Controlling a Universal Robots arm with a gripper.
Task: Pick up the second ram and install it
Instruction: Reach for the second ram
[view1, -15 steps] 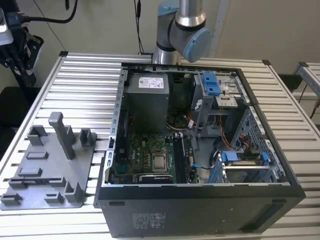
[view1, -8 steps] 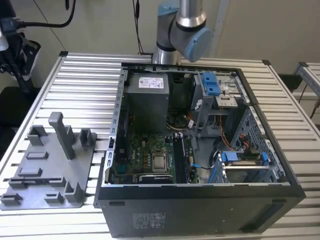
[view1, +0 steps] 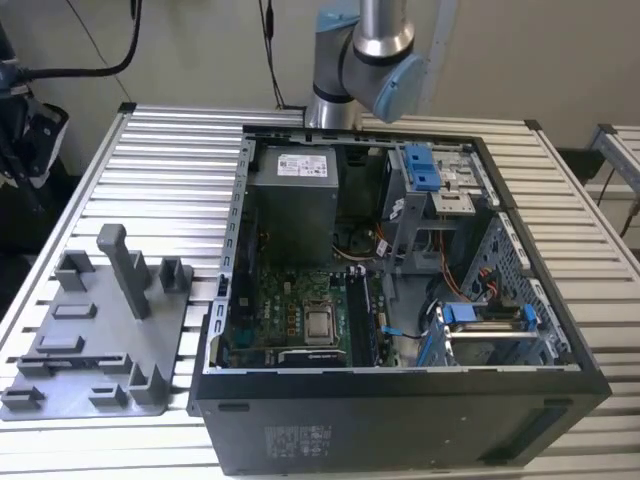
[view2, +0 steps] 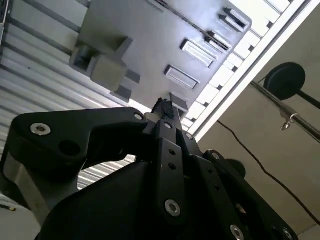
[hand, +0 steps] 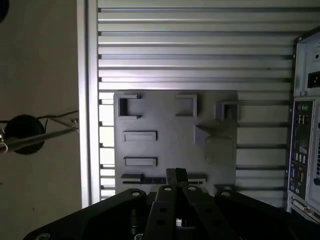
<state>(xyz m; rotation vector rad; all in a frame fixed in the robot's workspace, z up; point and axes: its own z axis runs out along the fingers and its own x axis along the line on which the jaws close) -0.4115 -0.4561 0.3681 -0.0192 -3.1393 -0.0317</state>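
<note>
We start w/ the slatted metal table (view1: 170, 150), which carries everything else. On it, toward the exterior view's right, lies the PC case (view1: 400, 425), open side up. The arm (view1: 372, 60) rises beyond the case, at the top of the exterior view. On the exterior view's left, just beside the case, sits a grey fixture plate (view1: 95, 335) w/ brackets, shallow pockets and one tall post (view1: 127, 268).

Inside the case we see the PSU (view1: 292, 195) at the far end and the green mobo (view1: 270, 300) nearer the camera. A CPU socket (view1: 318, 325) sits on the board, and blue-tabbed drive cages (view1: 425, 165) are on the exterior view's right.

In the first wrist view the gripper (hand: 176, 174) hangs above the fixture plate, apart from it. Its tips line up w/ a long narrow slot (hand: 145, 179) at the plate's edge. The case's rear ports (hand: 300, 155) show beside the plate. The jaws are clenched, tips pressed together in both wrist views.

As for the second ram, we can't pin it down. Dark narrow strips (view1: 364, 318) stand in the slots just beside the CPU socket, on the side toward the exterior view's right. We can't tell whether it's one of them.
</note>
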